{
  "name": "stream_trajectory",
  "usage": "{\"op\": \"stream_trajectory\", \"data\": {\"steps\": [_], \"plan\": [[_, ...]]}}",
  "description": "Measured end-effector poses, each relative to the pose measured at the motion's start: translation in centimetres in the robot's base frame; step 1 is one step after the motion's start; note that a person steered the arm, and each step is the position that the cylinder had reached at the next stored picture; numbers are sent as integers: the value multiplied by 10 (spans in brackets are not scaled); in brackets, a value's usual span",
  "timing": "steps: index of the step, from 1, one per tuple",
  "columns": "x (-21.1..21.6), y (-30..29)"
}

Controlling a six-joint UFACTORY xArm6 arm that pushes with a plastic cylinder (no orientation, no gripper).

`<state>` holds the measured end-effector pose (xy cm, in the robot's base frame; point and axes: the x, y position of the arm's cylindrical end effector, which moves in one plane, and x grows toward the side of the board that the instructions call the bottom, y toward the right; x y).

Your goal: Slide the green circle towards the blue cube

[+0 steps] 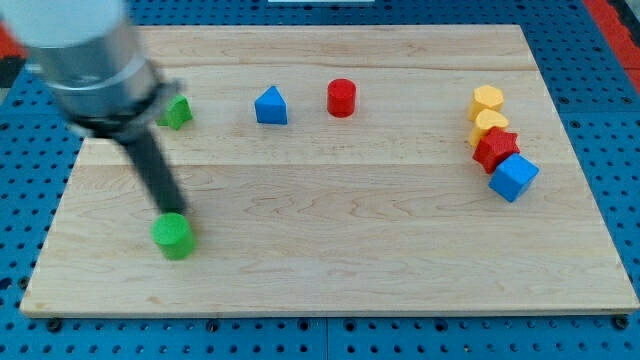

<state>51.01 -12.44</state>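
The tip sits right at the green circle, probably touching its top edge; it's a bare rod, no pincer to open. The blue cube is way off right.

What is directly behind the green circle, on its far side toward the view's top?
My tip stands at the top edge of the green circle. The rod covers the board just behind it, so contact cannot be confirmed.

So my tip is right at the top edge of the green circle, down at the board's left. The blue cube sits way over on the right, touching the red star below two yellow blocks.
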Motion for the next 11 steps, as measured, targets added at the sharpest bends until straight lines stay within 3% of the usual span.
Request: {"op": "stream_trajectory", "data": {"steps": [1, 2, 3, 5, 6, 7, 9, 11], "plan": [[-3, -20], [3, -98], [34, -107], [34, 71], [40, 39], [57, 50], [19, 185], [23, 170]]}}
